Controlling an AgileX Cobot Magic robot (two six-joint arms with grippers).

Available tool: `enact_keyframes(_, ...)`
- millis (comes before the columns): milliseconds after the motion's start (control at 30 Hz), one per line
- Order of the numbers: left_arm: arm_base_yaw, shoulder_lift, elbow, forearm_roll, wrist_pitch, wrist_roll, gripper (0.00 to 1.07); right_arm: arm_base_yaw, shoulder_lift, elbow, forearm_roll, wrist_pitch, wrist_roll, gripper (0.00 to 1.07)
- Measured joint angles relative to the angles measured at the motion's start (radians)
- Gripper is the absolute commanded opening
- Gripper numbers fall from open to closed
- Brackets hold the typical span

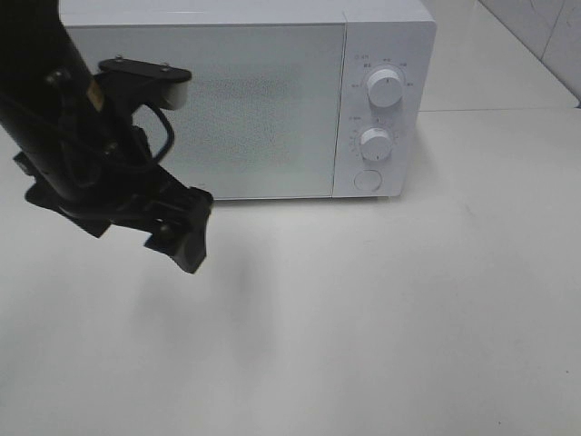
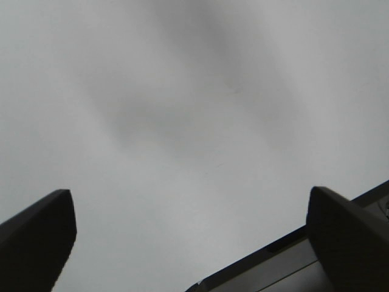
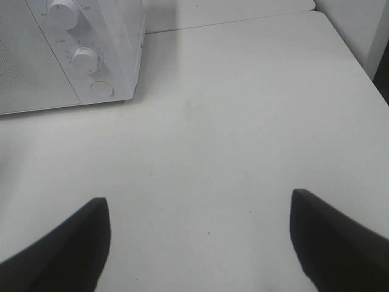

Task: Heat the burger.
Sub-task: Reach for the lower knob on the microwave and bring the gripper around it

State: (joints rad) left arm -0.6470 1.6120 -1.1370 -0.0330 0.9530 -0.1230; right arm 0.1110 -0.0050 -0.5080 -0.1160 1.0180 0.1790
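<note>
Over the matt white table (image 1: 381, 327) two black grippers are seen: the left gripper (image 2: 191, 234) is spread wide with nothing between its fingers, and the right gripper (image 3: 200, 240) is partly open and empty. Farther back one white box-shaped microwave oven (image 1: 245, 109) is set, its frosted door (image 1: 227, 136) shut, with two round white knobs (image 1: 387, 88) and one round button (image 1: 367, 180). Its inside is hidden; where the burger is cannot be told.

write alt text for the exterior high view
A white microwave, door shut and two knobs on its right, stands on a white table. The black left gripper hangs in front of its left side, above the table.
</note>
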Motion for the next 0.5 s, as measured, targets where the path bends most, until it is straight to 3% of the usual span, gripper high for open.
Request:
enact_keyframes(67,0.024,-0.011,0.000,-0.003,0.012,0.008,0.98,0.000,0.000,0.000,0.000,0.000,0.000,0.75)
enact_keyframes(133,0.116,-0.059,0.011,-0.031,0.040,0.049,0.98,0.000,0.000,0.000,0.000,0.000,0.000,0.75)
enact_keyframes(233,0.143,-0.074,0.021,-0.036,0.045,0.059,0.98,0.000,0.000,0.000,0.000,0.000,0.000,0.75)
enact_keyframes(300,0.228,-0.121,0.065,-0.053,0.055,0.074,0.98,0.000,0.000,0.000,0.000,0.000,0.000,0.75)
enact_keyframes(333,0.228,-0.121,0.065,-0.053,0.055,0.074,0.98,0.000,0.000,0.000,0.000,0.000,0.000,0.75)
enact_keyframes(500,0.375,-0.226,0.184,-0.055,0.055,0.084,0.98,0.000,0.000,0.000,0.000,0.000,0.000,0.75)
